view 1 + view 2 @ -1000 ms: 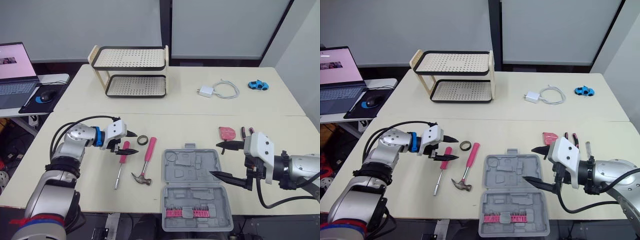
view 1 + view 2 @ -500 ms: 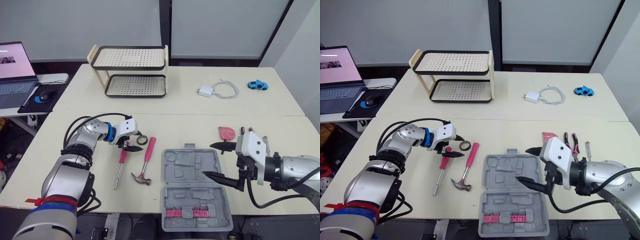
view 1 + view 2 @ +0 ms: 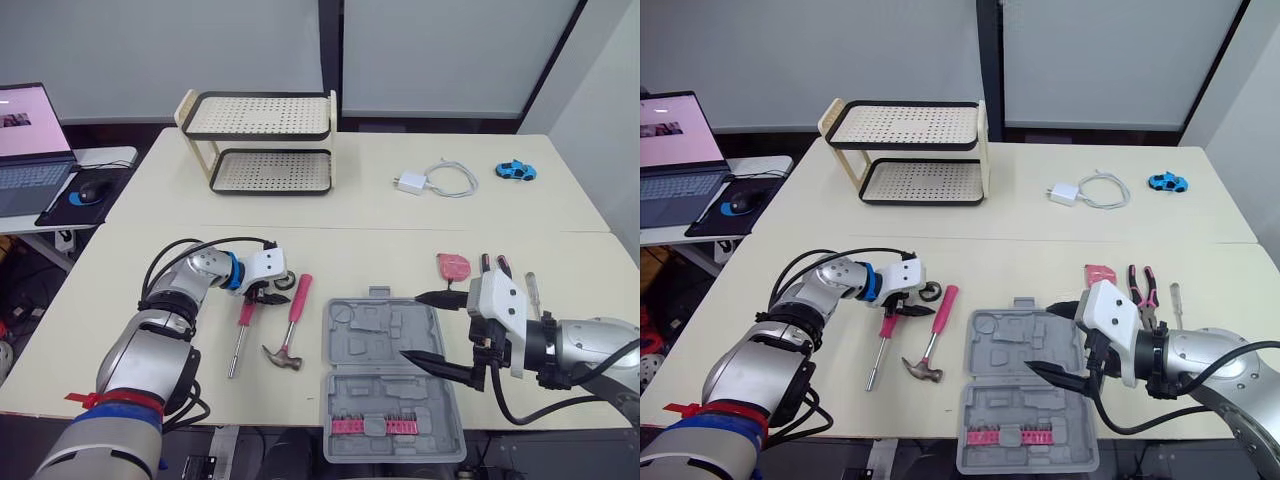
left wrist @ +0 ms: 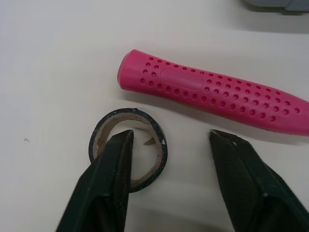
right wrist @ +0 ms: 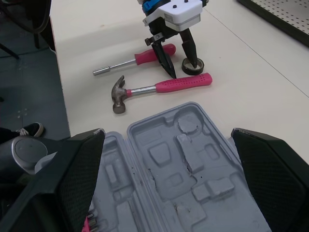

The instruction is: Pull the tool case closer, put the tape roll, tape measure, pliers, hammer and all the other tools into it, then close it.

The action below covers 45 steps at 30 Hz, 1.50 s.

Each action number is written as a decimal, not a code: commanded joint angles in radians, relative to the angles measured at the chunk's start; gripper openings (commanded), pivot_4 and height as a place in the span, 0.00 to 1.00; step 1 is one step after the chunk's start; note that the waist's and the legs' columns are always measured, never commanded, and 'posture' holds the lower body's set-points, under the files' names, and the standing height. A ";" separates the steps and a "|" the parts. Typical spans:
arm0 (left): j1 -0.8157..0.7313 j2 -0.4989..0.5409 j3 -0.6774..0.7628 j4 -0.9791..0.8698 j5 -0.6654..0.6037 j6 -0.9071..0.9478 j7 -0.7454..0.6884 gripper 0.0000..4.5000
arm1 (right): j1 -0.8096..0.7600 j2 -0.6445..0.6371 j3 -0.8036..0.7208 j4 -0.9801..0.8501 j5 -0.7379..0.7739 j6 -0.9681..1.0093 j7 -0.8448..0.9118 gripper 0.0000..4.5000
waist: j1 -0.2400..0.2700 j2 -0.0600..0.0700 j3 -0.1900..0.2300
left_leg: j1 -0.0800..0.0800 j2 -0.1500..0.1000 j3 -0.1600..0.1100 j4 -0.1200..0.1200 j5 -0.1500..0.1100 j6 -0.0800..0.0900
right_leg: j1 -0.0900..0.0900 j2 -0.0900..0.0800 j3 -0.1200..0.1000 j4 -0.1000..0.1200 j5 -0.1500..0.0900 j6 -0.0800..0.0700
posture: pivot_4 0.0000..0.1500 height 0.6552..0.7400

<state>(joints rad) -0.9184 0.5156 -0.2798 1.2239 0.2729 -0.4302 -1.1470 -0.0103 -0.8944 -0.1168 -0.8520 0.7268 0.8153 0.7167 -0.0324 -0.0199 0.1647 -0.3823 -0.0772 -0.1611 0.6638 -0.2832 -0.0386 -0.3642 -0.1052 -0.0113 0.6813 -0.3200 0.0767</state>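
The grey tool case lies open near the table's front edge, a row of pink bits in its near half. My left gripper is open and astride the wall of the black tape roll, one finger inside the ring and one outside, next to the pink hammer handle. The hammer and a pink screwdriver lie left of the case. My right gripper hangs open over the case's right side. Tape measure, pliers and a small screwdriver lie beyond it.
A two-tier rack stands at the back. A white charger with cable and a blue toy car lie at the back right. A laptop and mouse sit on a side table to the left.
My left gripper moved right, from beside the screwdriver to the tape roll, and now straddles its wall. My right gripper shifted left over the open case.
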 commanded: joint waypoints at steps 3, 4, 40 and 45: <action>-0.013 0.004 -0.009 0.014 0.030 -0.026 0.042 0.19 | 0.015 -0.005 -0.029 -0.039 0.011 -0.021 -0.002 1.00 | 0.000 0.000 0.000 | 0.000 0.000 0.000 0.000 0.000 0.000 | 0.000 0.000 0.000 0.000 0.000 0.000 | 1.00 1.00; -0.015 0.006 -0.011 0.016 0.036 -0.030 0.045 0.12 | 0.016 -0.005 -0.030 -0.037 0.010 -0.023 -0.001 1.00 | 0.000 0.000 0.000 | 0.000 0.000 0.000 0.000 0.000 0.000 | 0.000 0.000 0.000 0.000 0.000 0.000 | 1.00 1.00; 0.312 -0.039 -0.078 -1.149 -0.325 1.044 -0.117 0.01 | 0.007 0.010 0.027 -0.111 0.010 0.153 -0.189 1.00 | 0.004 -0.001 0.000 | -0.001 0.002 0.000 0.001 0.002 -0.003 | -0.001 0.001 0.003 0.000 0.000 0.000 | 1.00 1.00; 0.296 -0.072 -0.108 -1.071 -0.314 1.003 -0.085 0.01 | -0.007 0.010 0.026 -0.115 0.029 0.175 -0.206 1.00 | 0.004 -0.001 0.000 | -0.001 0.002 0.000 0.001 0.002 -0.004 | -0.001 0.001 0.003 0.000 0.000 0.000 | 1.00 1.00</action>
<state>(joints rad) -0.6010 0.4521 -0.3819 0.1440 -0.0396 0.5957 -1.2423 -0.0057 -0.8870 -0.0841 -0.9357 0.7354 0.9876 0.5194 -0.0288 -0.0208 0.1648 -0.3834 -0.0753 -0.1614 0.6645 -0.2811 -0.0421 -0.3651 -0.1042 -0.0089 0.6809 -0.3199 0.0766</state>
